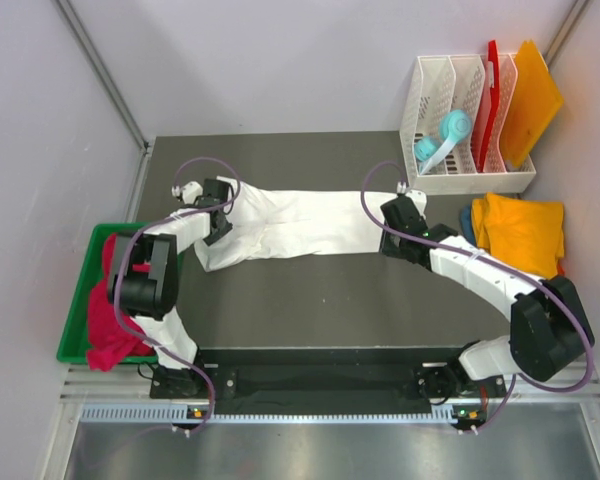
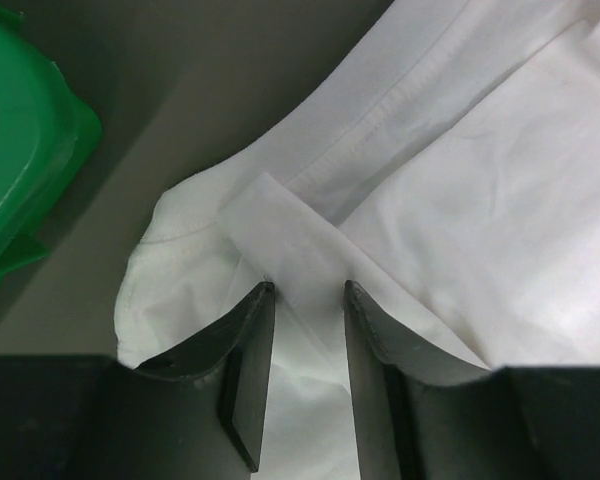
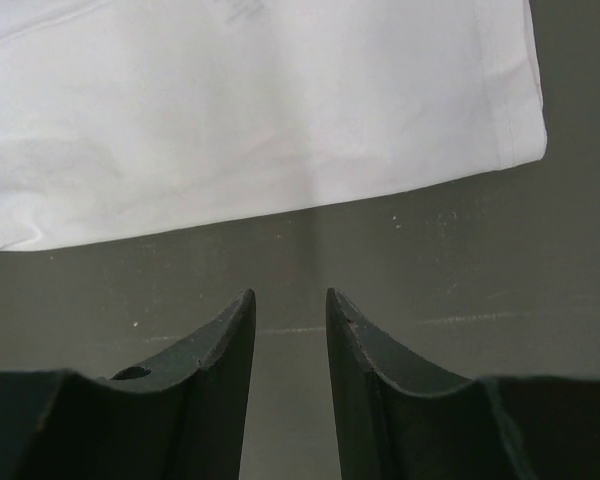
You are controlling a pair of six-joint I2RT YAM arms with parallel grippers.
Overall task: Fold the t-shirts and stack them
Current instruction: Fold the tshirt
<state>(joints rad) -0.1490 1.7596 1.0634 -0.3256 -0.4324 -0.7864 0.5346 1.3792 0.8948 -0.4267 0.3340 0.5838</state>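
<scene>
Black fingers of the left gripper fill the bottom of the left wrist view, standing either side of a narrow folded strip of the white t-shirt; cloth fills the gap between them, but I cannot tell whether they are pinching it yet or only straddling it. That shirt lies in the middle of the dark table, folded into a long band that runs between the two arms, which I judge is so each arm can take one end for the next fold. At the other end the right gripper hangs with its jaws apart and nothing in them, bare table showing between the fingers and the shirt's stitched hem just beyond them, so it seems to be lining up to take that edge. A crimson-pink t-shirt spills over the rim of a green bin at the left edge, probably waiting its turn. On the far right, a yellow-orange t-shirt sits folded on top of a blue one, likely the stack this shirt should join. Behind them, a white file rack holds a red board, an orange board and a teal-and-white object. No brand or label can be read anywhere; a faint mark on the white cloth in the right wrist view is too blurred to make out
</scene>
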